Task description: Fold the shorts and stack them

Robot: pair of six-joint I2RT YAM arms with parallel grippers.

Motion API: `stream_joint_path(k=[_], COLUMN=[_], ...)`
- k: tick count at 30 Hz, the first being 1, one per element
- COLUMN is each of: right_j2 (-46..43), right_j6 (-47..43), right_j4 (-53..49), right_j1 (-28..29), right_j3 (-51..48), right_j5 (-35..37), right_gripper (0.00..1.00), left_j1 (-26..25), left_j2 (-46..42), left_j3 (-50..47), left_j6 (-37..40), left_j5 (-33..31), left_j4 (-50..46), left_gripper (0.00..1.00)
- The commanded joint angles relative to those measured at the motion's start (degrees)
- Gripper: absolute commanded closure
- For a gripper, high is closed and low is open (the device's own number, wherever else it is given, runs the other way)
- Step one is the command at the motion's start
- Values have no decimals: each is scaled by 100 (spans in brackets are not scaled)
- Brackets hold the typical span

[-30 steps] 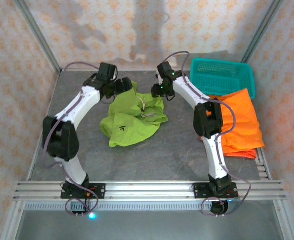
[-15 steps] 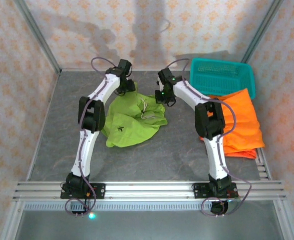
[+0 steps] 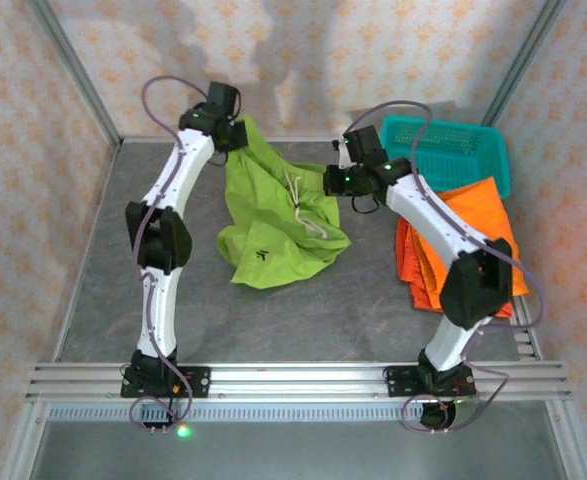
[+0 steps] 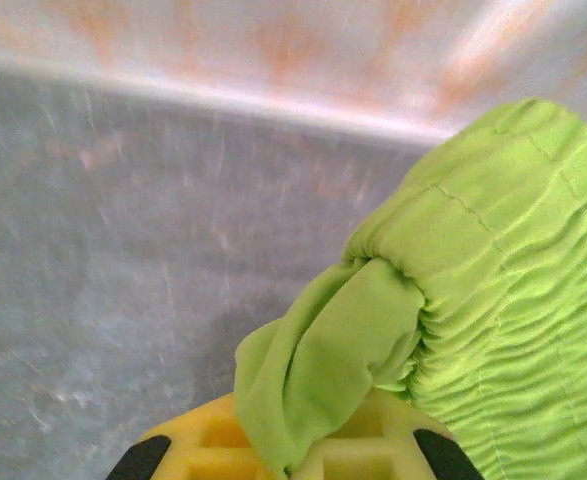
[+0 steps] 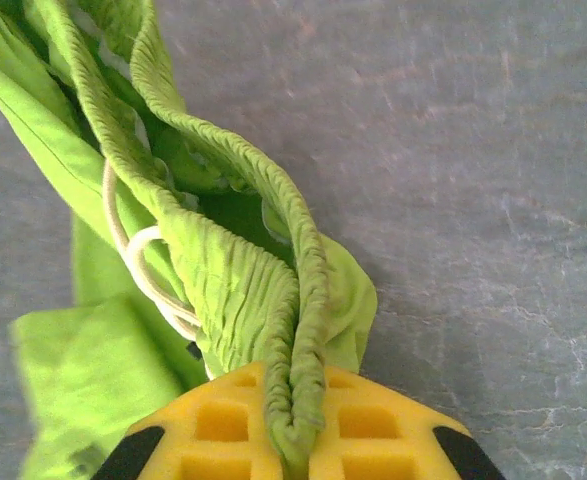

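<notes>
While both arms reach toward the far wall, the green shorts [image 3: 273,215] hang stretched between them over the grey table [image 3: 303,310]. The left gripper [image 3: 235,135] is clamped on one end of the gathered waistband at the back left. In the left wrist view the ruffled elastic [image 4: 493,260] bunches up and to the right of the left gripper [image 4: 293,462], with a fold of cloth pinched between the yellow pads. The right gripper [image 3: 335,180] is clamped on the other end of the waistband, near the table's middle at the back. In the right wrist view a ridge of green shorts [image 5: 223,260] runs straight into the right gripper [image 5: 293,452]. A pale drawstring [image 5: 138,265] loops just left of that ridge. From the two grips, the legs sag onto the table toward the near side. Orange shorts [image 3: 418,280] lie at the right, beneath the right arm, just in front of a teal basket [image 3: 501,160].
</notes>
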Motion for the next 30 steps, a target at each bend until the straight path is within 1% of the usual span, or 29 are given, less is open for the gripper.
stream_joint_path(k=[1,5,9,13,17,19,21,23,26,28,30], right_j2=[-738,-1186,-1249,-857,-230,11,85,-76,-627,-1015,-1478], right_j6=[259,547,735,781,869,858,866,913,831,835,930], right_j4=[505,913,1315,1509,1893,1960,2024,2199,2610,2848,3094], right_j1=[271,800,1582,2436,3233,3485,3606,3609,3607,3610,3609], right_j3=[-186,-218,103,861,1826,2250,2474,2316,1582,1022,322], right_j5=[-182,-243,-246,-170,-392,-509,-576,-474,-30,293,845], right_gripper=[100,100,100,100,100,100,100,100,100,100,100], left_j1=[155,259,383,504,692,832,974,1022,1031,1026,1026], left_j2=[-634,-971,-1280,-1420,-1445,-1437,-1456,-1510,-1633,-1692,-1672], left_j3=[396,555,590,779,1219,1459,1684,1821,1847,1850,1849], left_j6=[405,578,846,1086,1240,1206,1158,1189,1247,1184,1032], left_j5=[-445,-419,-298,-343,-657,-714,-724,-764,-801,-693,-386], left_j4=[293,283,417,441,332,306,323,414,682,881,1081], left_gripper=[100,100,100,100,100,100,100,100,100,100,100])
